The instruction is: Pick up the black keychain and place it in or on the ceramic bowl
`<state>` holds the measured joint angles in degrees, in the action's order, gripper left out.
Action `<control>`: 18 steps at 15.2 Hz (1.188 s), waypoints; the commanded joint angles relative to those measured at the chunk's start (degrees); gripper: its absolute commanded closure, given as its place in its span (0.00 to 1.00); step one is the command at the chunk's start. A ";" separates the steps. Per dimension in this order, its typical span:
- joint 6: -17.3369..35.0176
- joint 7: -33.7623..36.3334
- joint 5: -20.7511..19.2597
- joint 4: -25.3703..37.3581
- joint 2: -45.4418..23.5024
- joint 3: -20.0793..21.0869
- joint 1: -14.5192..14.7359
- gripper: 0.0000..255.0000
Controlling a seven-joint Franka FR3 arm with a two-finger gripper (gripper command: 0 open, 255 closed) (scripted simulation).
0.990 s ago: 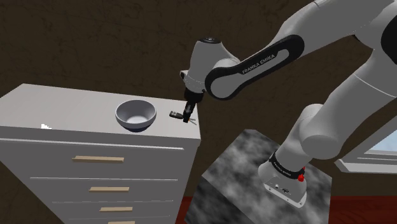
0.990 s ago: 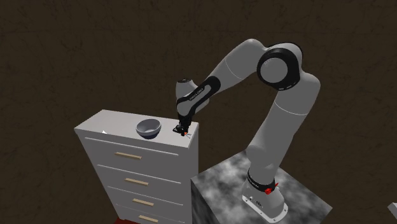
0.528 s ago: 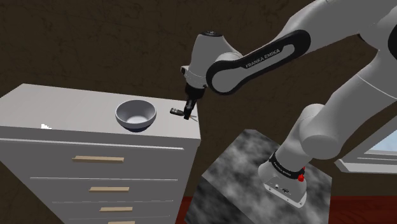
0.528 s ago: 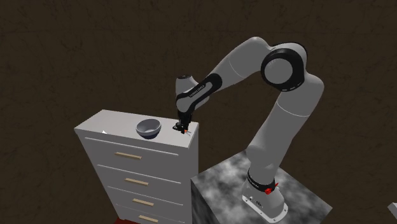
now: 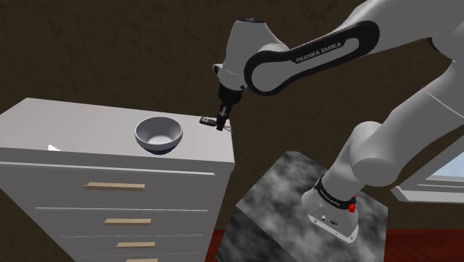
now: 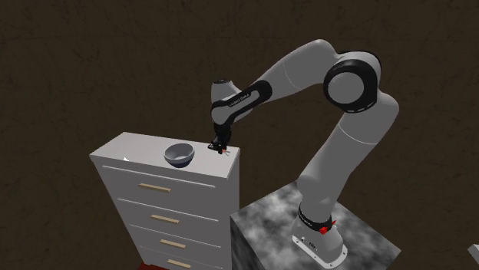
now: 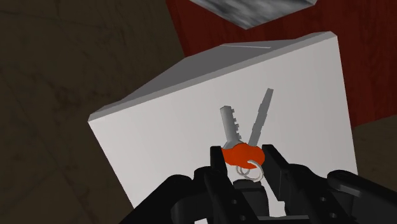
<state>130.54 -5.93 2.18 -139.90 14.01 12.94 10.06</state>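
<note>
My gripper (image 5: 221, 123) is shut on the keychain (image 5: 206, 120) and holds it a little above the right end of the white dresser top (image 5: 74, 123). In the wrist view the keychain (image 7: 240, 154) shows an orange-red fob clasped between the black fingers (image 7: 217, 160), with two grey keys and a ring hanging from it; my gripper (image 7: 243, 154) looks down on the dresser's corner. The grey bowl (image 5: 158, 134) stands upright on the dresser, to the shoulder view's left of my gripper. The second exterior view shows my gripper (image 6: 219, 145) just right of the bowl (image 6: 179, 154).
The dresser (image 6: 165, 192) has several drawers with tan handles. A small white object (image 5: 52, 147) lies near its front left edge. The mottled grey stand (image 5: 297, 201) sits lower, beside the dresser. Dark brown walls stand behind, red floor below, and a window (image 5: 439, 179) at the right.
The gripper has risen from the dresser top, carrying the keychain upward; the arm's forearm has lifted with it. The bowl has not moved.
</note>
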 commanded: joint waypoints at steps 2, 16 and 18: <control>-2.44 -0.07 0.24 1.24 1.19 -0.07 0.12 1.00; -13.15 -0.72 0.67 8.30 4.89 -0.79 0.17 1.00; -13.29 1.66 0.10 12.13 1.17 0.79 0.55 1.00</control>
<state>117.45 -5.14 2.43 -129.01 16.24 13.18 10.44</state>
